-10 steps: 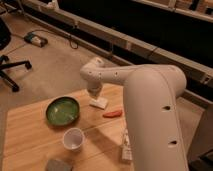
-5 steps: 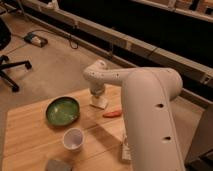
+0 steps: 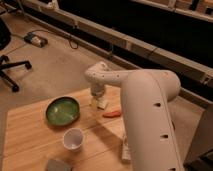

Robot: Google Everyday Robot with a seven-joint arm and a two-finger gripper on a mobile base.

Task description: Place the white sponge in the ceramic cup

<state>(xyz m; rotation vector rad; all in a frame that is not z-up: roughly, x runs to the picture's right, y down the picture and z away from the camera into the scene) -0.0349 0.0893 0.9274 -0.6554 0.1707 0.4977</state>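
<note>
Gripper [image 3: 97, 99] is down at the far side of the worktop [image 3: 30, 136], right over the white sponge [image 3: 103, 104]. Sponge is at worktop level, partly hidden under the gripper, just beside the orange carrot-like piece [image 3: 112, 113]. Can't tell how far the gripper is open or whether it has hold of the sponge; the wrist blocks that.

Ceramic cup [image 3: 73, 139] stands upright nearer the camera, apart from the sponge, nothing visible inside. Green bowl [image 3: 63, 110] sits between the two, off to the side. Grey block [image 3: 57, 165] is at the near edge.

Progress: early, reach or grasp stage at best. Sponge is not lifted clear and not in the cup. Left to do, by my read: secure the grip, lift, carry across past the bowl, drop it into the cup.
</note>
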